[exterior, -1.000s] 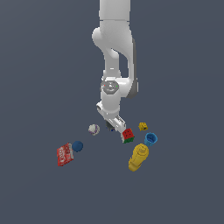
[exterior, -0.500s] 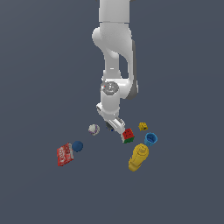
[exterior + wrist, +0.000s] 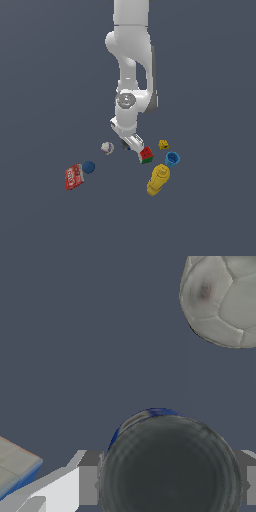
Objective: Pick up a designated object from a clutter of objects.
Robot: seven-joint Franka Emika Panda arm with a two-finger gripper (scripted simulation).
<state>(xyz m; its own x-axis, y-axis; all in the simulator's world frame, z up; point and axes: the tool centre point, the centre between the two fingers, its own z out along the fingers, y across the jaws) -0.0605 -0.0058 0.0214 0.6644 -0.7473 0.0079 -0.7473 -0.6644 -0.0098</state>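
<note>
The designated dark grey-black lump (image 3: 170, 466), bluish at its base, fills the space between my gripper's two fingers (image 3: 88, 484) in the wrist view; both pads look pressed to its sides. In the exterior view my gripper (image 3: 127, 145) is down at floor level over the lump (image 3: 124, 146), which is mostly hidden by it. The rest of the clutter lies around it: the whitish ball (image 3: 107, 147) (image 3: 225, 298), colour cube (image 3: 146, 155) (image 3: 15, 466), blue ball (image 3: 89, 166), red packet (image 3: 73, 176), yellow die (image 3: 163, 144), blue cup (image 3: 172, 159) and yellow bottle (image 3: 158, 179).
The whitish ball lies close on the exterior view's left of my gripper, and the colour cube close on its right. The floor is a plain dark grey-blue surface.
The arm has stayed nearly still, low over the dark lump. None of the objects has moved.
</note>
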